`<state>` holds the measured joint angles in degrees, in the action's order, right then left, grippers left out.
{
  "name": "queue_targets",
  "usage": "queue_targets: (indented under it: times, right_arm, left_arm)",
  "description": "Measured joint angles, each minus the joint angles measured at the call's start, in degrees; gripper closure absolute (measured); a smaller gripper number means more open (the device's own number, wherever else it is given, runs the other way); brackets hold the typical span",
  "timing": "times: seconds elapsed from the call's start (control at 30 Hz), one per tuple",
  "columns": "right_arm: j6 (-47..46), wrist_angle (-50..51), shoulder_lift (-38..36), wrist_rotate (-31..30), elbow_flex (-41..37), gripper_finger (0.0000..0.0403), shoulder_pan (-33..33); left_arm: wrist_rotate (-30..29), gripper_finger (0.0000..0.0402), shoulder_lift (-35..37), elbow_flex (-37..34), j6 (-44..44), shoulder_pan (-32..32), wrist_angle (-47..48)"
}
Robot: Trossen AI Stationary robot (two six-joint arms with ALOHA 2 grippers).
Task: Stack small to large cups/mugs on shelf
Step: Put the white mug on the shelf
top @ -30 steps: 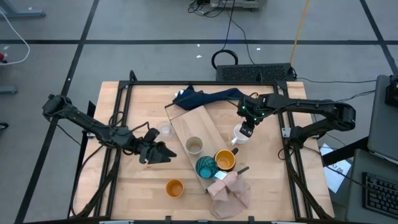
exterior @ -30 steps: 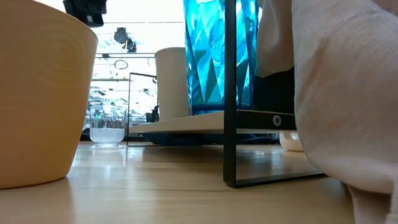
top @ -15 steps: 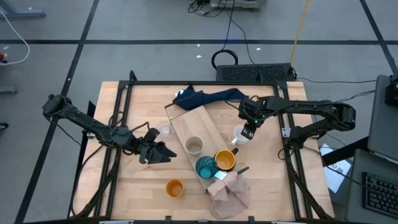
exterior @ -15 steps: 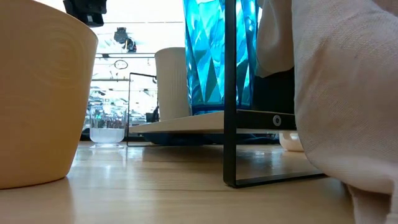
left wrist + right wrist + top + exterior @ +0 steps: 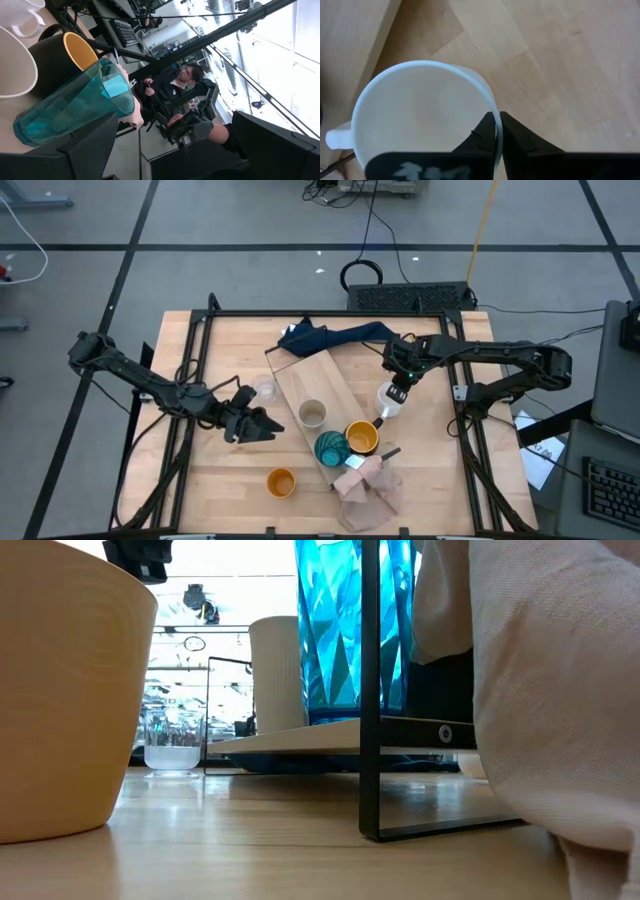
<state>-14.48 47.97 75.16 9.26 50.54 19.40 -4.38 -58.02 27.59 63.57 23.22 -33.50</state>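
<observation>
Right hand [image 5: 496, 131] pinched shut on white mug [image 5: 420, 115] rim beside shelf [image 5: 320, 395], for lifting. Left hand [image 5: 262, 425] open, idle near table's left edge.

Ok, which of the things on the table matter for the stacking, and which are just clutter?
Job: shelf; teal cup, mustard mug, beige-grey cup on it; orange cup, clear glass; white mug, pinched by right gripper.
Clutter: dark blue cloth, pinkish-beige cloth.
</observation>
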Motion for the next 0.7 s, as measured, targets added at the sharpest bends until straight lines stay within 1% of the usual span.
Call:
queue_targets:
  times: [0.2, 0.37, 0.6, 0.7]
  right_arm:
    - [0.89, -0.17, 0.0, -0.26, 1.62, 0.04, 0.0]
    - [3.44, 1.19, 0.0, -4.9, 6.28, 0.0401, 0.15]
    - [4.53, 1.08, -0.02, -5.15, 13.71, 0.0402, 0.5]
    - [5.27, 0.66, -0.02, -6.29, 16.4, 0.0402, 0.11]
  left_arm:
    - [-0.04, 0.0009, 0.0, 0.0, 0.03, 0.0, -0.01]
    - [-0.13, 0.0009, 0.0, 0.0, 0.11, 0.0, 0.01]
    - [-0.24, 0.0009, 0.0, 0.0, 0.11, -0.1, 0.01]
    - [-0.35, 0.0009, 0.0, 0.0, -0.09, -0.07, 0.01]
